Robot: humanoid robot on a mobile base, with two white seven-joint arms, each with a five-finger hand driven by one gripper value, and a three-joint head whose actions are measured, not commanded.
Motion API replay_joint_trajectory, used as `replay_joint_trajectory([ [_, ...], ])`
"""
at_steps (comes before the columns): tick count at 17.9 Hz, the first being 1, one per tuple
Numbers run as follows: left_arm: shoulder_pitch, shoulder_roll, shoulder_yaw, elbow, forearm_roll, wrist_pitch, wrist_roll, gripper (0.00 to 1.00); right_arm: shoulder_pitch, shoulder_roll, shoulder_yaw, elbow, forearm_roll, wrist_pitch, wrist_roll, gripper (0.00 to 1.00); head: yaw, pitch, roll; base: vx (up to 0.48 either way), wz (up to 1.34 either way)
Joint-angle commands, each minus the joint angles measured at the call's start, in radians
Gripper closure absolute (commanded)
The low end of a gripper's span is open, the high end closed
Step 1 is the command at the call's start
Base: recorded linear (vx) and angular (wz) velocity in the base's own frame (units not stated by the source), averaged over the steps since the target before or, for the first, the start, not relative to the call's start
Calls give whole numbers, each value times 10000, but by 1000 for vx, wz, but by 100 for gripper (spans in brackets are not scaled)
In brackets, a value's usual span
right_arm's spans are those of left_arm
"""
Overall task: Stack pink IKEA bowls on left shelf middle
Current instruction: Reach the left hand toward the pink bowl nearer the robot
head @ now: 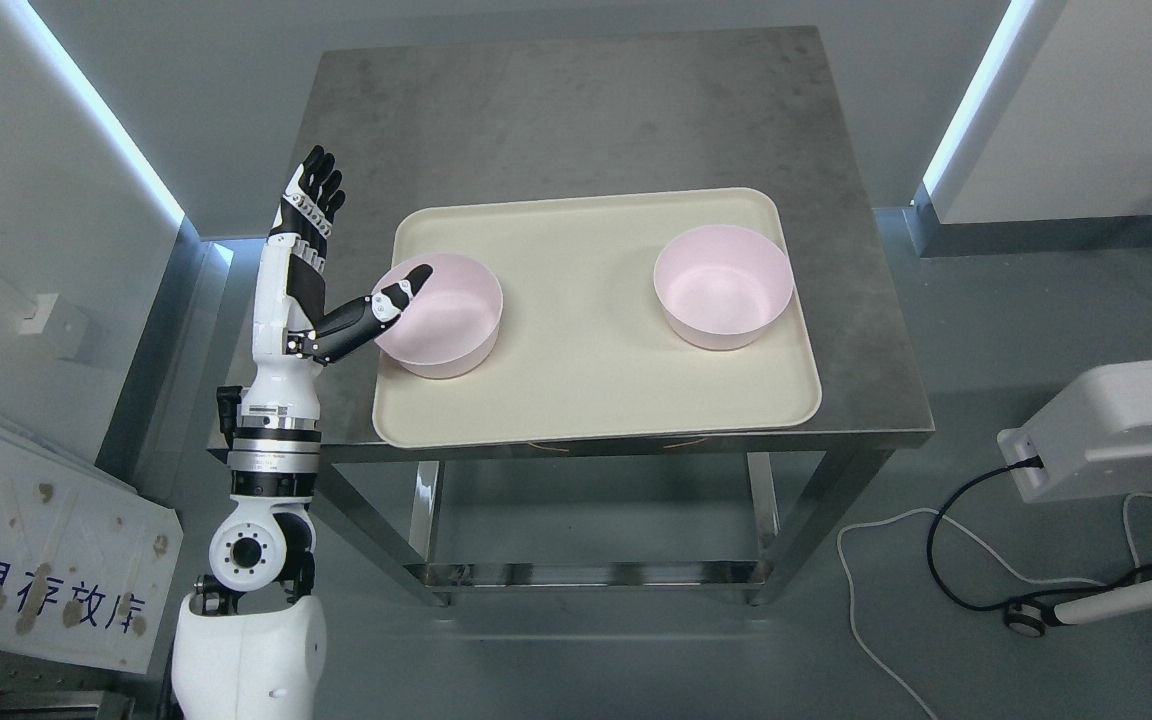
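Two pink bowls stand on a cream tray (586,400) on a steel table. The left bowl (451,320) is near the tray's left edge; the right bowl (726,285) sits upright toward the tray's right side. My left hand (356,250) is raised beside the left bowl, its fingers (314,195) stretched upward and apart from the bowl. Its thumb (398,293) points right and overlaps the bowl's near-left rim. The hand holds nothing. My right arm does not show.
The steel table (586,120) has bare surface behind the tray. A white panel with printed characters (46,560) lies on the floor at lower left. A white device (1116,425) and cables (946,570) sit on the floor at right.
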Motion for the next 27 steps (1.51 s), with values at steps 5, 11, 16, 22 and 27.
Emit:
replay_joint_trajectory([
  [5, -351, 174, -171, 44, 83, 26, -388, 0, -1, -174, -46, -175, -15, 6, -3, 0, 0, 0, 0, -19, 16],
  [11, -2373, 2220, -233, 1713, -162, 880, -3604, 1, -1, -174, -46, -175, -15, 6, -3, 0, 0, 0, 0, 0, 0],
  [16, -3663, 3603, -508, 3201, -330, 2158, -5021, 4, -1, -174, -46, -175, -15, 6, -3, 0, 0, 0, 0, 0, 0],
  [22, -4294, 4908, -923, 4109, -531, 3183, -6242, 13, -1, -174, -46, -175, -15, 6, -3, 0, 0, 0, 0, 0, 0],
  [27, -4279, 4786, -1550, 3756, -546, 3201, -7338, 18, -1, -174, -46, -175, -15, 6, -3, 0, 0, 1, 0, 0, 0],
])
